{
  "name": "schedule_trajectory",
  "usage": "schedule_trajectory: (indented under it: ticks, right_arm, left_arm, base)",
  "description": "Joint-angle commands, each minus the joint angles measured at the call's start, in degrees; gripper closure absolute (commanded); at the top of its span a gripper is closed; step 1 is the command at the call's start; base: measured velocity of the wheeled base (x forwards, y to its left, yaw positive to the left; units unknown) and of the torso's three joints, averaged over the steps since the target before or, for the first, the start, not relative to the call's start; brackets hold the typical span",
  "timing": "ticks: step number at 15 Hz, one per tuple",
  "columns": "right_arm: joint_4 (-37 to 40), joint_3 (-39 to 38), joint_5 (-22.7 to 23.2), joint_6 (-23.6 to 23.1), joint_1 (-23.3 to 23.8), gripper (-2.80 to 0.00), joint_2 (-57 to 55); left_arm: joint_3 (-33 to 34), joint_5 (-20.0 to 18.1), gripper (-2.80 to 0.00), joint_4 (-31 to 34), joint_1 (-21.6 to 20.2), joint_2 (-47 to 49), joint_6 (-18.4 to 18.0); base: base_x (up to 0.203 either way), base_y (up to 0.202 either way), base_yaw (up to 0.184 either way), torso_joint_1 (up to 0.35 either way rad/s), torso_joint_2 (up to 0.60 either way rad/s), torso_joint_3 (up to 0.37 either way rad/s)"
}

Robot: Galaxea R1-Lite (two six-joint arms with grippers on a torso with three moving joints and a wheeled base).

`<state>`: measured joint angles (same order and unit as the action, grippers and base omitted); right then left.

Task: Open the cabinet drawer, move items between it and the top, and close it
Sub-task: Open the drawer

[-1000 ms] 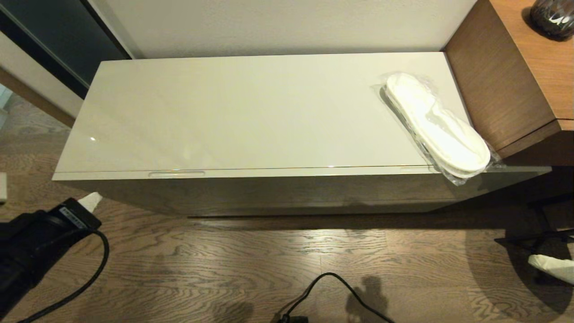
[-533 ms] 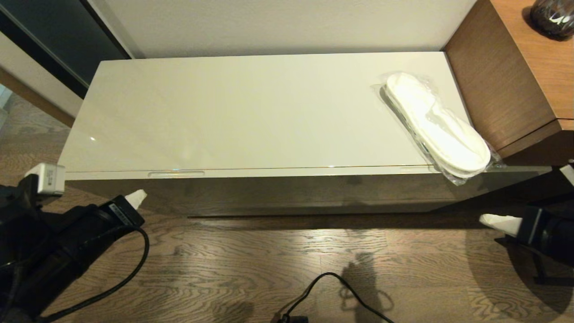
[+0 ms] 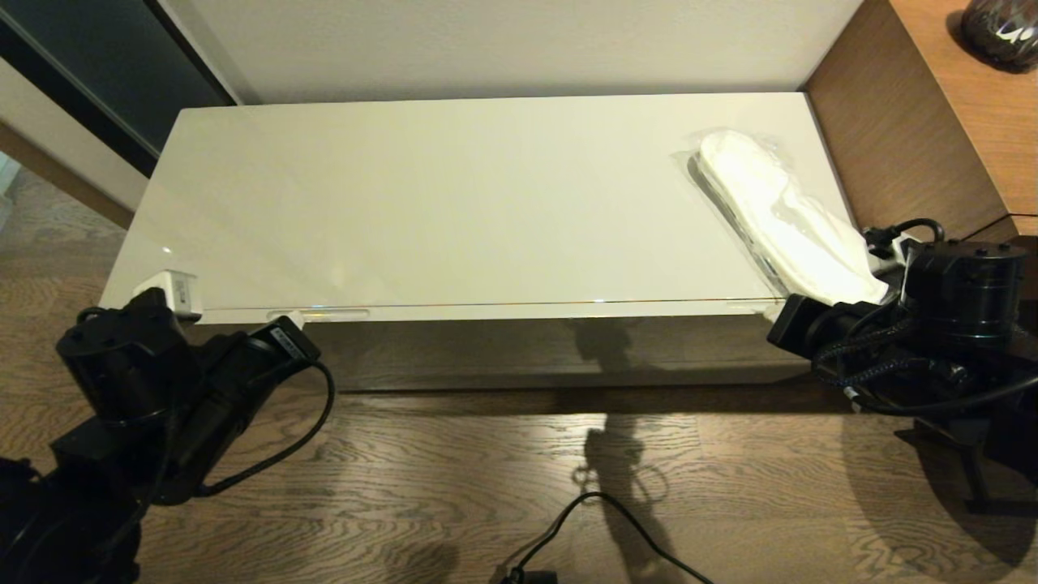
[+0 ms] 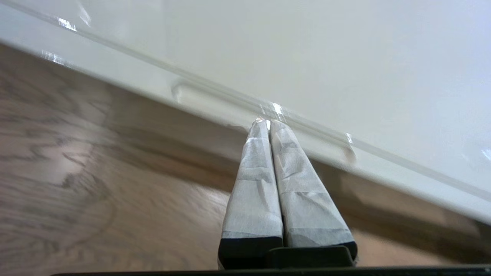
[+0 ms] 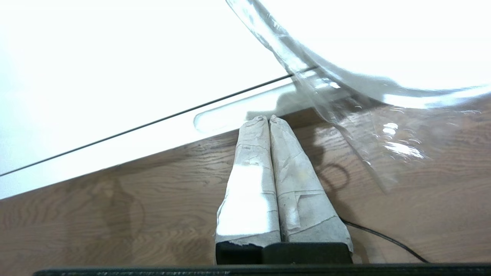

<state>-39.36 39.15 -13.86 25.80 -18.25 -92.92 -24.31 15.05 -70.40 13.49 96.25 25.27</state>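
Observation:
The cabinet drawer (image 3: pixel 519 311) is closed, only a thin seam showing under the top (image 3: pixel 454 203). The wrapped white slippers (image 3: pixel 778 219) lie on the top's right end, their plastic overhanging the front edge (image 5: pixel 364 126). My left gripper (image 3: pixel 293 319) is shut, its tips (image 4: pixel 267 123) at the left recessed pull (image 4: pixel 207 99). My right gripper (image 5: pixel 267 119) is shut too, its tips just below the right pull (image 5: pixel 226 115), beside the slippers' wrap (image 5: pixel 307 69). In the head view the right gripper's tips just show at the drawer's front edge.
A taller brown wood desk (image 3: pixel 908 162) abuts the cabinet on the right, with a dark vase (image 3: pixel 1001 28) on it. A black cable (image 3: pixel 584 519) lies on the wood floor in front. A wall runs behind; a dark panel (image 3: pixel 97 73) stands at the far left.
Both arms have come down from the sides and moved in to the drawer's front edge, left to the left pull, right to the right pull. The slippers have not moved.

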Motion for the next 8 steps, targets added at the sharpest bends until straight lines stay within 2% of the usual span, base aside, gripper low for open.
schedule_trajectory:
  ticks: [1, 6, 8]
  right_arm:
    - [-0.6, 2.4, -0.6, 0.0, -0.5, 0.00, -3.7]
    - [-0.7, 3.7, -1.0, -0.1, -0.6, 0.00, -5.2]
    - [-0.7, 3.6, -1.1, 0.1, -0.5, 0.00, -5.6]
  left_arm:
    - [-2.8, 0.3, 0.00, -1.0, -0.4, 4.1, 0.0]
    - [-3.9, -0.4, 0.00, 0.1, -0.7, 2.3, -0.7]
    - [-2.1, -2.3, 0.00, 1.2, -0.8, -0.2, -0.7]
  base:
    - [0.000, 0.000, 0.000, 0.000, 0.00, 0.000]
    - [0.000, 0.000, 0.000, 0.000, 0.00, 0.000]
    - [0.000, 0.000, 0.000, 0.000, 0.00, 0.000]
